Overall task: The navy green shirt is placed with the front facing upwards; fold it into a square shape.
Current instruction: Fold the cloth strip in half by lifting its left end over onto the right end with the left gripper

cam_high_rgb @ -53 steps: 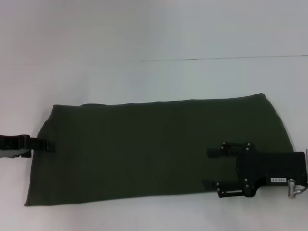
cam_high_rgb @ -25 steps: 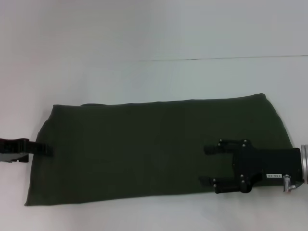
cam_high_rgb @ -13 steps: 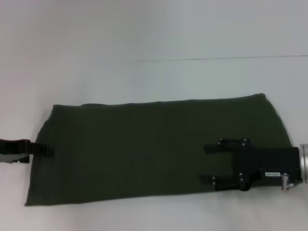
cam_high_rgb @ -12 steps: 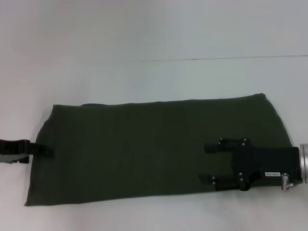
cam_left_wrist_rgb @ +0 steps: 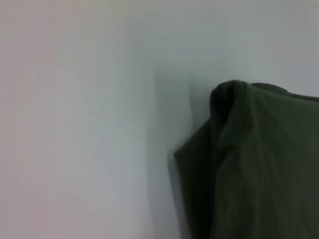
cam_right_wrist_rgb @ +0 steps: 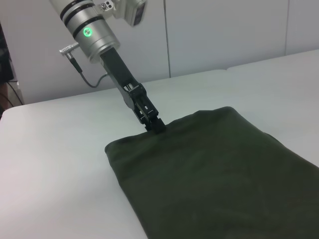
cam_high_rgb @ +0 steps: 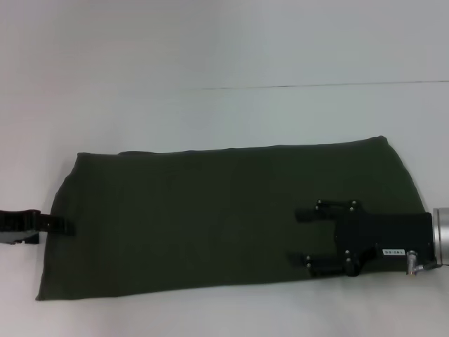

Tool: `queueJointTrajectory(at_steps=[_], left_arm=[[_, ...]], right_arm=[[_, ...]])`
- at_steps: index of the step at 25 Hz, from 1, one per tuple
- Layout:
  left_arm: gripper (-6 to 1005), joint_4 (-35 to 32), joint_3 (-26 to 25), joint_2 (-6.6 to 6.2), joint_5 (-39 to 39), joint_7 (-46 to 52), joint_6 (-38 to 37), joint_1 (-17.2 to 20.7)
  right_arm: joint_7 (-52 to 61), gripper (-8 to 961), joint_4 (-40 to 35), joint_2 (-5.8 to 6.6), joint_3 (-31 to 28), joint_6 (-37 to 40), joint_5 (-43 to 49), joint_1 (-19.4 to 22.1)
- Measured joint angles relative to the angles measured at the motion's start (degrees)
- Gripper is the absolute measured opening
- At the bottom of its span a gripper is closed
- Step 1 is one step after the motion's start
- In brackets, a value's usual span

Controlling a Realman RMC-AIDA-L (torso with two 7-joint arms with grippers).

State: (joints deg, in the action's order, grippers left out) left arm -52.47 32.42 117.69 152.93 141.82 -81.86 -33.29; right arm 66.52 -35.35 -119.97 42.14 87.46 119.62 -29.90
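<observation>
I see the shirt [cam_high_rgb: 231, 214] lying flat on the white table [cam_high_rgb: 224, 56] as a long, matte olive band of soft cotton, plain side up, its edges rolled into rounded folds. My right gripper [cam_high_rgb: 300, 237] hovers over the band's right end with its two black fingers parted and nothing between them. My left gripper [cam_high_rgb: 62, 225] sits at the left edge, its tips pinched together on the shirt's hem.
</observation>
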Motion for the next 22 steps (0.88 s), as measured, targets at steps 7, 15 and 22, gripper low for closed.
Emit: queueJointTrajectory(at_steps=[7, 15, 22], left_arm=[[831, 0.16, 0.32, 0.09, -0.09, -0.19, 0.05, -0.18], [830, 1.95, 0.58, 0.08, -0.36, -0.22, 0.54, -0.59], [828, 3.27, 0.59, 0.08, -0.49, -0.24, 0.2, -1.7]], right_arm=[[0.01, 840, 0.35, 0.0, 0.05, -0.23, 0.0, -0.18], [0.01, 841, 0.37, 0.0, 0.05, -0.36, 0.0, -0.16], [0.01, 840, 0.37, 0.06, 0.05, -0.89, 0.0, -0.16]])
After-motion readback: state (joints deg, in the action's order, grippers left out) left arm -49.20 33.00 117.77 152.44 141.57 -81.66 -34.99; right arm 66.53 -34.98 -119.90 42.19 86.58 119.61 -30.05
